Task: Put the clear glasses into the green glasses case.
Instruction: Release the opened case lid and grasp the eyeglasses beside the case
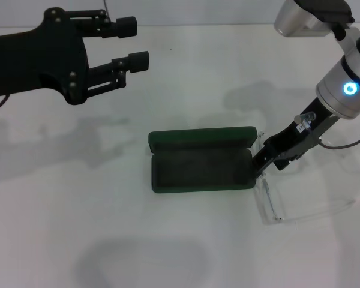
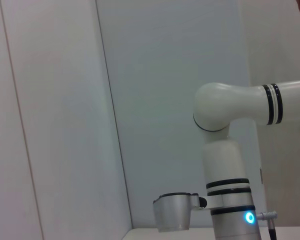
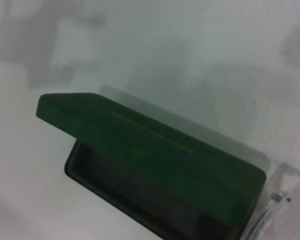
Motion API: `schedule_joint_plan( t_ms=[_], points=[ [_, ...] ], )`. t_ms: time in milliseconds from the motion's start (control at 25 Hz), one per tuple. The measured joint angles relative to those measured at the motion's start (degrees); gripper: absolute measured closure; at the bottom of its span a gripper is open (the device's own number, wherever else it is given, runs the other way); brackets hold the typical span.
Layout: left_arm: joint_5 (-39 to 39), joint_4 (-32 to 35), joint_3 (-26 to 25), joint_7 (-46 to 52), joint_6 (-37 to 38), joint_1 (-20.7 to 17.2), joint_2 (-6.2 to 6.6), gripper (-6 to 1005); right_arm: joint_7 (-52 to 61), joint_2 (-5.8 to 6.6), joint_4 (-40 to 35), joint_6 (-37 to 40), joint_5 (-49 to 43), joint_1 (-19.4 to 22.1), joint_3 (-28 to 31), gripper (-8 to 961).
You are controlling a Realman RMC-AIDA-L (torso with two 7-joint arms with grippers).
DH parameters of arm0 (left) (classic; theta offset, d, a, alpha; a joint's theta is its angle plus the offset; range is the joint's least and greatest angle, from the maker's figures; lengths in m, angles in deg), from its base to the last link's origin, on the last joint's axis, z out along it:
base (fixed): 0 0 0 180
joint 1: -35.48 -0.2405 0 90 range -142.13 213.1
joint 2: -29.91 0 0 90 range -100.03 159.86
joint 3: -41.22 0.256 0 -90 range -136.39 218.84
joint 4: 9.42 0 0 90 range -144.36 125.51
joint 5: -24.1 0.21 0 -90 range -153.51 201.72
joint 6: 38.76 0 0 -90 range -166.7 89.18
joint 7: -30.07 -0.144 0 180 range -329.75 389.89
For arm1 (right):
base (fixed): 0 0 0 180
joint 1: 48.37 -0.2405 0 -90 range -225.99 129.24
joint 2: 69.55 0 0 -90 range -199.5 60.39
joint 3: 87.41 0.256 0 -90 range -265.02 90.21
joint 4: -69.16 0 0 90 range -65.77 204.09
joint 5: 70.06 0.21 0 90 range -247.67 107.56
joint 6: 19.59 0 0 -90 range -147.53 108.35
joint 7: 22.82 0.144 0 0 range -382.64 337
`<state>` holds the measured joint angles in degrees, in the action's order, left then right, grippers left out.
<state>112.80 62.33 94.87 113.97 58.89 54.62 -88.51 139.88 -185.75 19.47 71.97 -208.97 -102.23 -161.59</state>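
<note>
Seen unfinished: green glasses case [image 1: 202, 163] open and empty on white table [image 1: 78, 210], clear glasses [image 1: 275, 201] outside at its four o'clock corner, apparently pinched by right gripper [image 1: 259, 163], left gripper [image 1: 135, 43] spread idle at ten o'clock.

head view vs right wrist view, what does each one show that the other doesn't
Only the head view shows the black left gripper, open and raised over the white table's far left, the right gripper low at the case's right end, and the fully transparent wraparound clear glasses lying right of the case. Only the right wrist view shows the small gold lettering on the lid. Both show the dark green rectangular hinged glasses case, open, with nothing visible in its dark tray.
</note>
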Motion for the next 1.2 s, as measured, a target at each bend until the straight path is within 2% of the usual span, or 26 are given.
schedule_joint_plan(
  t_ms=[1200],
  points=[
    [0.2,-1.6,0.2,-0.9,0.0,0.8,-0.21,540,-0.6,0.01,6.7,-4.1,0.2,-3.0,-3.2,263]
  ],
)
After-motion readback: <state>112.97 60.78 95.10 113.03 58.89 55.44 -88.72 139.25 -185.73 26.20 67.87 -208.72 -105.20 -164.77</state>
